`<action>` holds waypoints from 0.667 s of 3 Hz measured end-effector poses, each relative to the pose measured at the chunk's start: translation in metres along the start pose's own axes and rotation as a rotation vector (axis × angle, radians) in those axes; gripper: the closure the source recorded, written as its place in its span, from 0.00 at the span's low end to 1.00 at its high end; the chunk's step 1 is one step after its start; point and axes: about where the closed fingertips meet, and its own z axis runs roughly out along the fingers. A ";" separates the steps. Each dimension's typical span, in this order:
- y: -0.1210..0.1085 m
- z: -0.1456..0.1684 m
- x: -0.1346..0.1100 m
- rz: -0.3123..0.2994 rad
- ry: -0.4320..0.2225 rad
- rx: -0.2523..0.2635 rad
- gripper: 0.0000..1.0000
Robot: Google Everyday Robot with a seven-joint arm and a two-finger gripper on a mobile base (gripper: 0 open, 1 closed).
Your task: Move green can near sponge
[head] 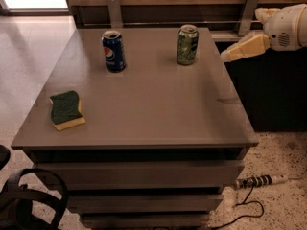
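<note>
The green can [187,44] stands upright at the back right of the grey table [158,109]. It has a mottled green label and a silver top. The sponge [66,109] lies flat near the table's front left edge, dark green side up over a yellow base. My gripper [229,55] reaches in from the right, just past the table's right edge. It is a short way to the right of the green can, at about the can's height, and does not touch it.
A blue Pepsi can [113,51] stands upright at the back left of the table. A wooden wall with metal brackets [113,8] runs behind. A dark cabinet [273,90] is to the right. A power strip [259,181] and cable lie on the floor.
</note>
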 end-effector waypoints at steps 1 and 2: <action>-0.019 0.024 -0.003 0.027 -0.065 0.003 0.00; -0.020 0.024 -0.002 0.028 -0.066 0.004 0.00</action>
